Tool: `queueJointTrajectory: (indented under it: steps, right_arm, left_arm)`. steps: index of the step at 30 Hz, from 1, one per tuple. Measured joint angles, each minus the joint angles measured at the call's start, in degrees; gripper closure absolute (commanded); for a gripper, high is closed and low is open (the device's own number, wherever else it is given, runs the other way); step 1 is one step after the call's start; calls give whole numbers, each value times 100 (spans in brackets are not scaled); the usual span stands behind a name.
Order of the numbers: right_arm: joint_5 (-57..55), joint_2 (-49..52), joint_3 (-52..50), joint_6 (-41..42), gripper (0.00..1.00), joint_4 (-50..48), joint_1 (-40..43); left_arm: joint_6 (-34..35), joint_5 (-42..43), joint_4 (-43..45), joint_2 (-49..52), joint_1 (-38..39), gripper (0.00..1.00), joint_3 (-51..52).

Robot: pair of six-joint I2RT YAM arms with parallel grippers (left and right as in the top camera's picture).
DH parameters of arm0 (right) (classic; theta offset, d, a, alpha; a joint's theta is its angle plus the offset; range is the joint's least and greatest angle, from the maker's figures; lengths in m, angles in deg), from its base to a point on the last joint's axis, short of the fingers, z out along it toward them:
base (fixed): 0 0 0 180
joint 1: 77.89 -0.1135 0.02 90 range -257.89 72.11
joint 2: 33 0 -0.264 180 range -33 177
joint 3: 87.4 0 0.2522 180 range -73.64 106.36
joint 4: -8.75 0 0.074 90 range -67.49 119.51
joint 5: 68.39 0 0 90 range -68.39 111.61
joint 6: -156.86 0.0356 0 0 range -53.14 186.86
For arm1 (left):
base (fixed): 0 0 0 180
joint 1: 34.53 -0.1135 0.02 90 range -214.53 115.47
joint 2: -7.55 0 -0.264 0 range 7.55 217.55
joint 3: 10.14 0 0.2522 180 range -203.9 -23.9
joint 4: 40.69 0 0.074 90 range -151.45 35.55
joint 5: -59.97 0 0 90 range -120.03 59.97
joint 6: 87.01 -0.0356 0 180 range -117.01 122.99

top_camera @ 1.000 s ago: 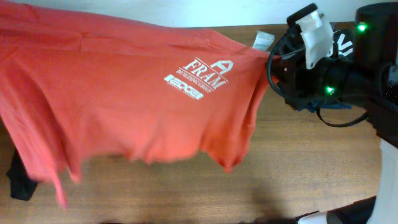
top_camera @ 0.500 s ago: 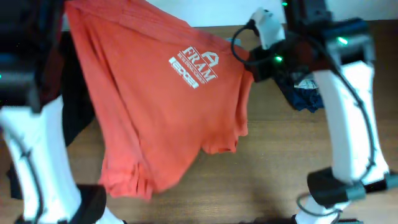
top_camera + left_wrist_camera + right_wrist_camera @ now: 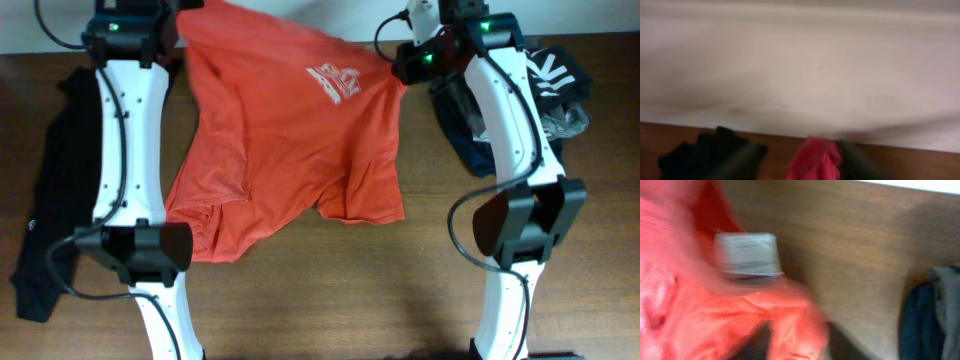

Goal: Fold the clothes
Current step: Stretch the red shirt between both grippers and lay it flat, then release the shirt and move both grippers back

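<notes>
Your left end effector has its fingers spread. A bunch of the orange-red T-shirt sits between them, with a gap showing on one side, though the wrist view is badly blurred. You cannot tell from the blurred wrist view how wide your right end effector stands. Orange-red cloth fills the space right in front of it, and the white neck label lies just ahead of it.

The two end effectors are at the far edge of the tabletop, one at each top corner of the T-shirt. From there the shirt runs back toward the arm bases, rumpled and with only its lower part lying on the wood, its lower hem bunched. The white lettering faces up, nearer your right end effector than your left.

A black garment lies outboard of your left end effector, stretched along the tabletop beside that arm and apart from the T-shirt. A heap of dark blue clothes lies outboard of your right end effector, partly under that arm.
</notes>
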Motion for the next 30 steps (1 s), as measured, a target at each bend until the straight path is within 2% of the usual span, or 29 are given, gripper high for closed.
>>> queueJointTrajectory:
  steps: [4,7,12,16,24,30]
  right_arm:
    - [2,129,-17,52,1,-50,214]
    - [96,109,33,105,1,291,358]
    - [435,13,70,153,1,1360,595]
    - [507,-258,70,186,1,1832,682]
    - [118,-1204,94,267,1,3279,680]
    - [-131,-2024,-70,413,1,3401,603]
  left_arm:
    - [2,-2,-181,68,0,1,7]
    - [0,44,-588,-4,0,1,4]
    - [0,275,-1849,-378,0,1,9]
    - [46,365,-2771,-962,0,1,4]
    - [796,358,-4780,-1950,0,1,-46]
    - [1049,431,-4996,-1991,28,1,273]
